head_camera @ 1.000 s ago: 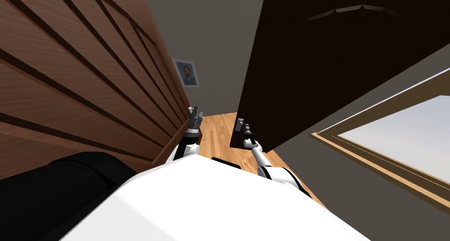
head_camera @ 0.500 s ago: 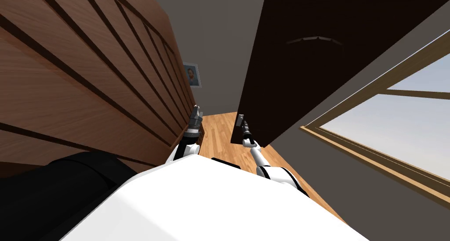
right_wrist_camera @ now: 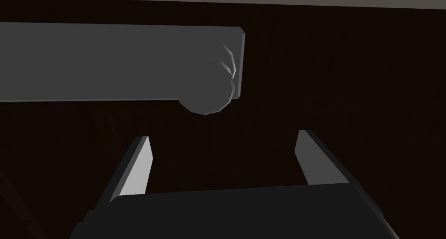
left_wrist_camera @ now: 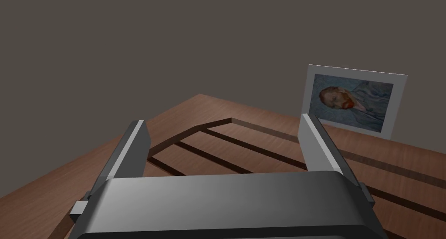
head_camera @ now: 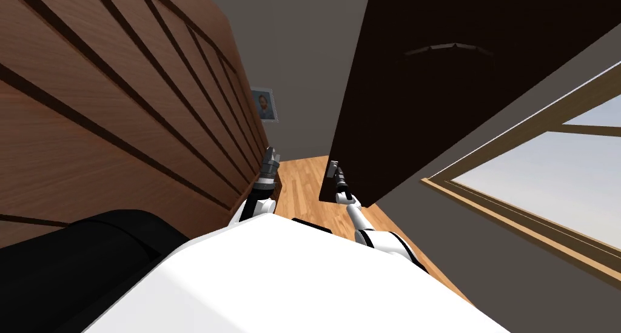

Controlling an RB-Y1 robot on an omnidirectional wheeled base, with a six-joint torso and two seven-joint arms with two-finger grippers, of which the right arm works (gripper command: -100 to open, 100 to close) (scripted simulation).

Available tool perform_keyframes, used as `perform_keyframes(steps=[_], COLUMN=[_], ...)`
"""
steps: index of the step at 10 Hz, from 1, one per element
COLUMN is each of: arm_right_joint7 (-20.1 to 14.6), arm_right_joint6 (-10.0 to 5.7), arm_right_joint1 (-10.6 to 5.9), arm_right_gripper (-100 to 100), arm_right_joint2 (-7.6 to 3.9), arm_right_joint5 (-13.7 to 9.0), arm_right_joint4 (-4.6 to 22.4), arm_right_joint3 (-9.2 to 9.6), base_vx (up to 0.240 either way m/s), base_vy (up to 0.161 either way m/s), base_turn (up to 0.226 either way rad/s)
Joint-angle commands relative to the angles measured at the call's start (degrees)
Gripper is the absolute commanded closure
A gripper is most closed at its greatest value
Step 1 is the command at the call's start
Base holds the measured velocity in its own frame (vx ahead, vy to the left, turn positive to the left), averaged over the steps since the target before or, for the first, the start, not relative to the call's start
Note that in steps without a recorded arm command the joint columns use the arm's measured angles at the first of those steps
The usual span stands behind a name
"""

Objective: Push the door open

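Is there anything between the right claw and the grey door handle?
Nothing. In the right wrist view, only bare dark door shows between the open right claw and the handle.

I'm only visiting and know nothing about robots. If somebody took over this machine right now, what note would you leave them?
Right gripper: open, empty, aimed at the dark door, close to its grey lever handle. Whether it touches the door cannot be told.
Left gripper: open, empty, raised beside the other, wood-panelled door.
Done: right arm is placed near the door's edge, and wooden floor shows past that edge.
Left: push the door open.
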Motion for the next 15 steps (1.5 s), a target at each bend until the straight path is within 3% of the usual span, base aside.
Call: perform_keyframes(steps=[1,5,6,11,15], arm_right_joint7=[0.1,0.3,0.3,0.3,1.9], arm_right_joint6=[-0.23,-0.74,-0.74,-0.74,-0.62], arm_right_joint1=[0.25,0.47,0.47,0.47,0.39], arm_right_gripper=[-100,-100,100,100,100], arm_right_joint2=[-0.11,0.21,0.21,0.21,-0.78], arm_right_joint5=[0.0,0.0,0.0,0.0,-0.6], arm_right_joint4=[-0.2,-0.1,-0.1,-0.1,0.1], arm_right_joint3=[-0.12,-0.34,-0.34,-0.34,-2.46], base_vx=[0.216,0.188,-0.015,-0.021,0.153], base_vy=[0.036,0.03,0.003,-0.001,0.069], base_turn=[0.03,0.018,-0.007,0.0,-0.056])
